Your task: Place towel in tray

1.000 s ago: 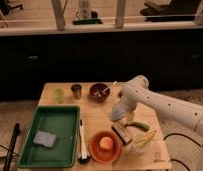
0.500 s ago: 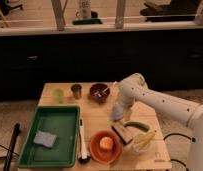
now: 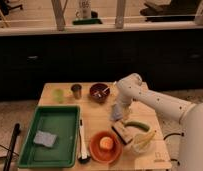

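At the left of the surface: green tray, rectangular, long sides running from back to front.
Towel: small blue-grey folded cloth, lying flat on the tray floor, toward the left wall and the front half.
Tool: at the end of the white arm, pointing down, low over the wood at the middle right, just in front of the dark red bowl.
Tool state: cannot tell whether spread or pressed together.
Towel relative to tool: well apart, to the left of it and nearer the front edge, with the tray's right wall and a long utensil between them.
Arm: reaching in from the right edge, elbow bent over the back right corner of the surface.
Back row, left to right: green cup, metal cup, then the dark red bowl, near one another.
Utensil: lying along the tray's right wall, just beside it; kind unclear.
Front centre: orange bowl holding a round orange fruit, just right of the utensil.
Front of the tool: dark block with a pale top, touching or nearly touching the orange bowl.
Right of the block: green cucumber-like vegetable, and nearer the front a banana.
Floor, far left: black pole, tilted.
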Robot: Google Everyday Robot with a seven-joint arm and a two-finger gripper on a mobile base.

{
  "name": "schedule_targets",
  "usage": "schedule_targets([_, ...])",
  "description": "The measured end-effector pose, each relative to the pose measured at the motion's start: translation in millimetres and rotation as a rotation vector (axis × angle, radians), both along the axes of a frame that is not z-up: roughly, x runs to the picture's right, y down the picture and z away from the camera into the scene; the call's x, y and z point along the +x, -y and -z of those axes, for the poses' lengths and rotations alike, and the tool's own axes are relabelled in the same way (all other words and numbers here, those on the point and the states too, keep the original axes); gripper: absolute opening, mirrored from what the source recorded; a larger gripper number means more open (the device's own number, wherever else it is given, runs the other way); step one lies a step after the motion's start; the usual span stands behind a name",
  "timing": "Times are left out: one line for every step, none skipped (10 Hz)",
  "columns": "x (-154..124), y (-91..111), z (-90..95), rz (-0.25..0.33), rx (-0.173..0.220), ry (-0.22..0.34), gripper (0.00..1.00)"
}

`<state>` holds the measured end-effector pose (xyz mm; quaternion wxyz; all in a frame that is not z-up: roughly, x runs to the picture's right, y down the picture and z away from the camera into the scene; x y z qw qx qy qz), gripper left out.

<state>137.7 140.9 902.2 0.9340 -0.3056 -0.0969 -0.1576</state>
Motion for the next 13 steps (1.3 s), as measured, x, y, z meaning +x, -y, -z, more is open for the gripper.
schedule_targets([1,-2,-6.6,-0.002,-0.007,0.001,0.64])
schedule_targets([3,-5,-10.8,-0.004,-0.015,-0.001,0.57])
schedule_targets([4,-7,-14.8,-0.010,-0.027,0.000,0.44])
schedule_targets([4,-7,-15.3,-0.009,-0.027,0.000,0.36])
schedule_targets([5,-7,-14.1,-0.007,-0.028,0.000,0.27])
schedule_targets([6,-4,-12.3,-0.008,-0.025,-0.001,0.16])
schedule_targets([7,-2,-11.6,-0.004,-0.021,-0.004,0.05])
schedule_targets([7,-3,-10.6,-0.003,-0.025,-0.004,0.01])
schedule_targets([8,-4,-10.1,-0.004,-0.029,-0.005,0.00])
schedule_targets([9,-3,-7.8,-0.002,-0.029,-0.007,0.00])
schedule_targets([13,0,-2.9,0.000,-0.024,-0.010,0.00])
schedule_targets([15,9,6.0,-0.001,-0.009,-0.008,0.00])
schedule_targets([14,26,20.8,0.002,0.011,0.001,0.00])
